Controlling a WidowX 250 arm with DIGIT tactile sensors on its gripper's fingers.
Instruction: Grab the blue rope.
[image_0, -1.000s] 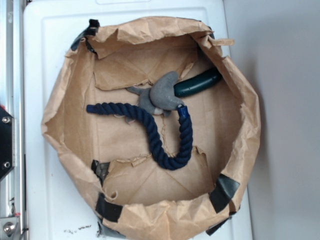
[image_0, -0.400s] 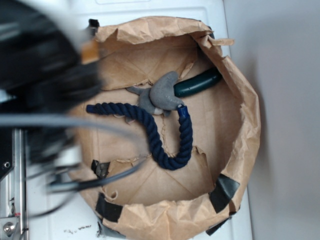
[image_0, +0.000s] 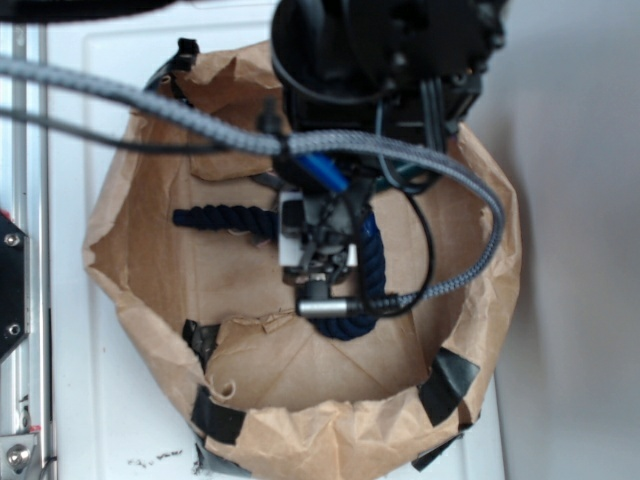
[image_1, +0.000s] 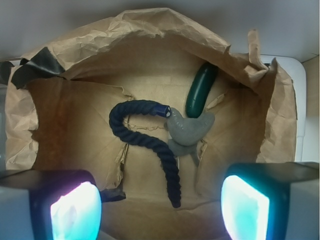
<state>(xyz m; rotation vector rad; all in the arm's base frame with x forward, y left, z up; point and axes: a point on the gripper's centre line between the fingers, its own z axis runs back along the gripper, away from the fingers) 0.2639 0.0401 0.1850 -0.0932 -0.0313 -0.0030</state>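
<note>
In the paper bin (image_1: 45, 100), one blue rope (image_1: 150, 142).

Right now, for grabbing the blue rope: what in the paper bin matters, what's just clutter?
Part of the job:
- blue rope, curved on the bin floor, nothing holding it
- gripper, jaws open, above the rope

Just lying about:
- green cylinder, beside the grey toy
- grey toy, touching the rope's bright-blue end
- paper bin holding it all
</note>
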